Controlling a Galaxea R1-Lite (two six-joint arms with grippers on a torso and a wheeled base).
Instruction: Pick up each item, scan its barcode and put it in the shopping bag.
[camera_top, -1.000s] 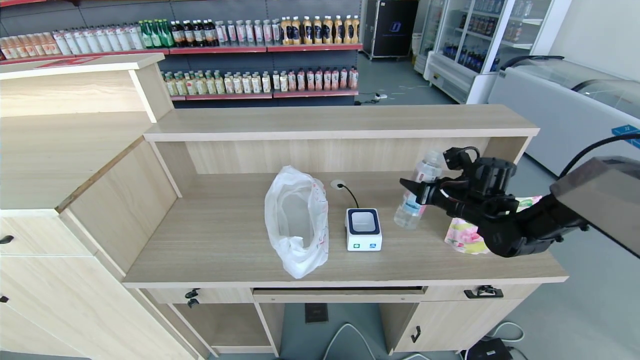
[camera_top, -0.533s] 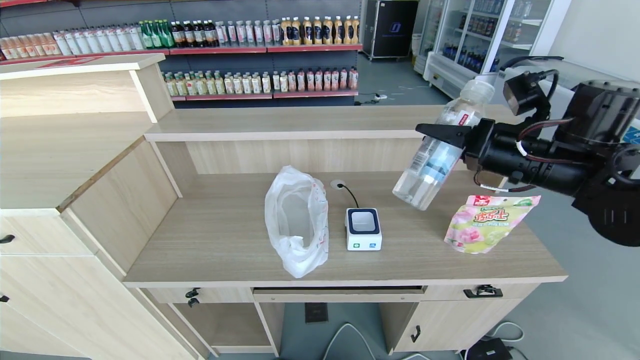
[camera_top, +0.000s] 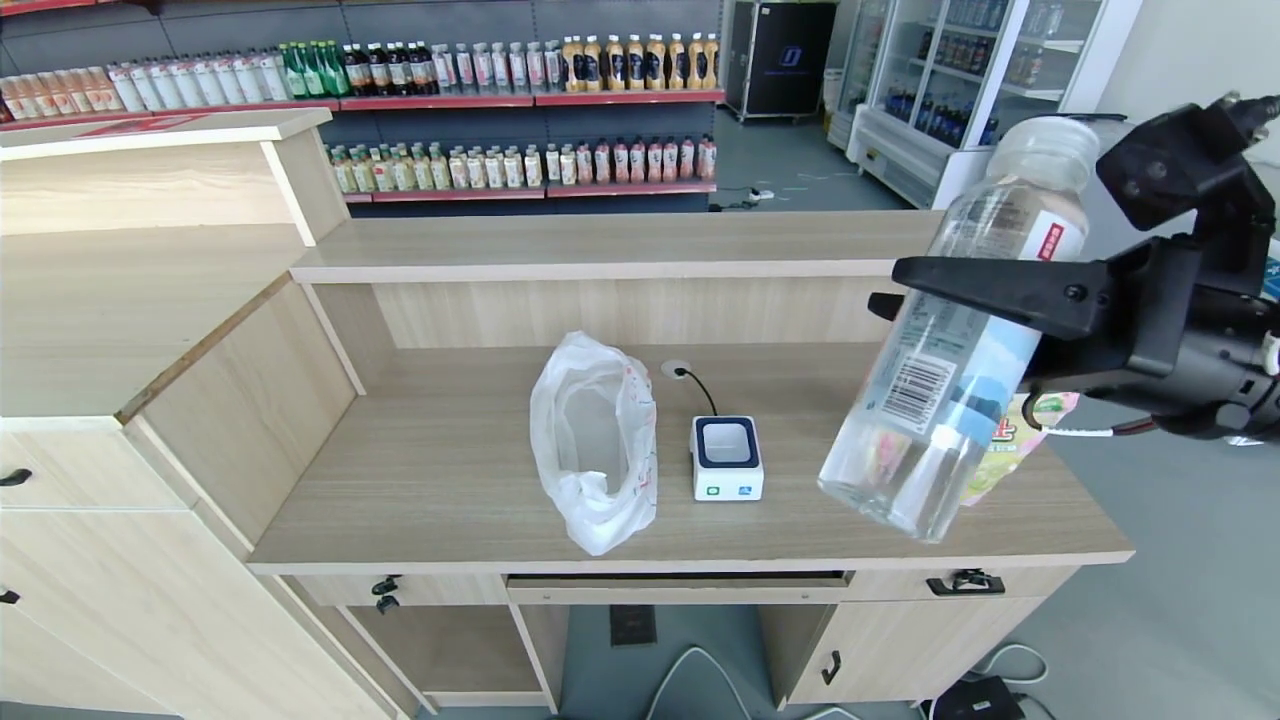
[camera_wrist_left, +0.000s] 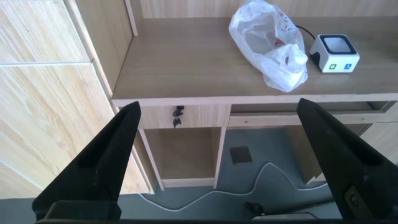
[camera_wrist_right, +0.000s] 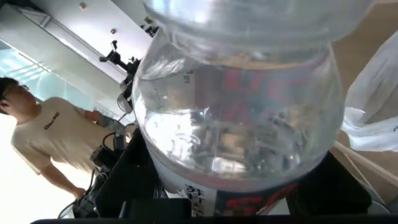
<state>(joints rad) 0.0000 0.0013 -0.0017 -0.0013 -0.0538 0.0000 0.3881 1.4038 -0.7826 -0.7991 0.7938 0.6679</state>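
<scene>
My right gripper (camera_top: 985, 305) is shut on a clear water bottle (camera_top: 950, 350), held high above the counter's right side and tilted, its barcode label facing the head camera. In the right wrist view the bottle (camera_wrist_right: 242, 118) bulges large between the fingers. The white barcode scanner (camera_top: 727, 458) sits mid-counter, left of and below the bottle. The white shopping bag (camera_top: 594, 440) stands open left of the scanner. A pink snack pouch (camera_top: 1005, 440) lies behind the bottle, partly hidden. My left gripper (camera_wrist_left: 224, 162) hangs open below the counter front, the bag (camera_wrist_left: 270, 40) and scanner (camera_wrist_left: 336, 53) farther off.
The wooden counter (camera_top: 430, 480) has a raised back ledge (camera_top: 640, 245) and a tall side panel at left. A scanner cable runs to a hole in the counter top. Shelves of drinks and coolers stand behind.
The right gripper has lifted the bottle off the counter, raised it and brought it toward the camera, tilting it. The pouch, earlier covered by the arm, is now partly behind the bottle.
</scene>
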